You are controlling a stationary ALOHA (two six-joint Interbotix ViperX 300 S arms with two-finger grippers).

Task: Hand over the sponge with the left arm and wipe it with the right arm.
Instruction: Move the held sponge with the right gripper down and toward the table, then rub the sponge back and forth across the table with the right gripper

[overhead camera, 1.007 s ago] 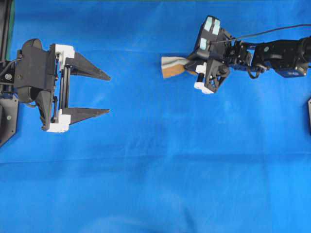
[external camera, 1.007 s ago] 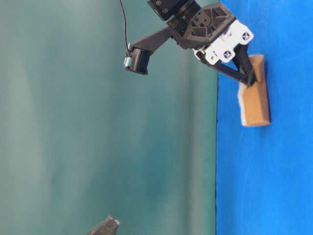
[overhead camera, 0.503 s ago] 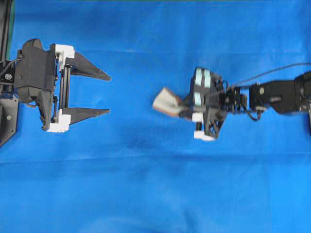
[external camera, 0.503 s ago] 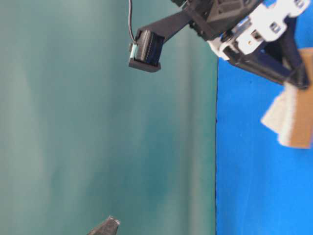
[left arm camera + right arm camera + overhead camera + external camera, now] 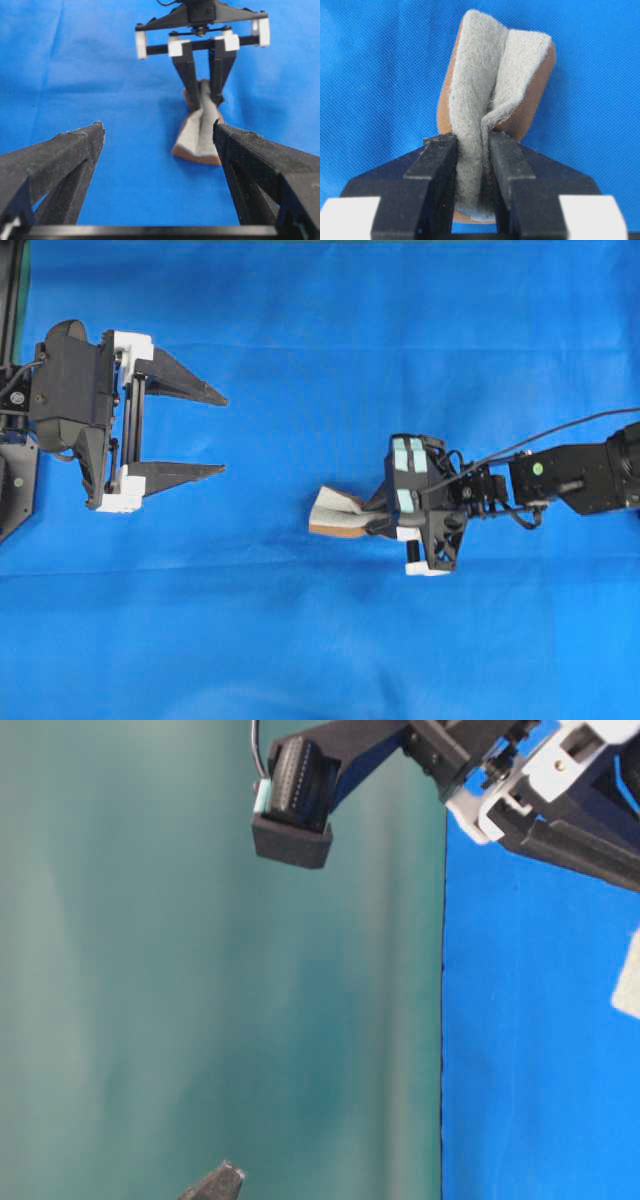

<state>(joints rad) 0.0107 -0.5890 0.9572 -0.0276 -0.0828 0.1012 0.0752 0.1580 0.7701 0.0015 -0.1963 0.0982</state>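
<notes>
I work in what looks like a robotics lab bench set up for recording. A plain blue cloth [image 5: 320, 640] covers the whole work surface, wrinkled in places, with nothing homely on it. From table level a flat teal-green backdrop [image 5: 200, 980] closes off the scene. At nine o'clock in the overhead view my left arm [image 5: 75, 415] is mounted at the cloth's edge, and my cabled right arm [image 5: 570, 475] reaches in from three o'clock.

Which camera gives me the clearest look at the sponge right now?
The right wrist view: the sponge fills the frame, folded between the right gripper fingers. The left wrist view shows it smaller, the overhead view from above, and the table-level view only a pale corner at the frame edge.
</notes>
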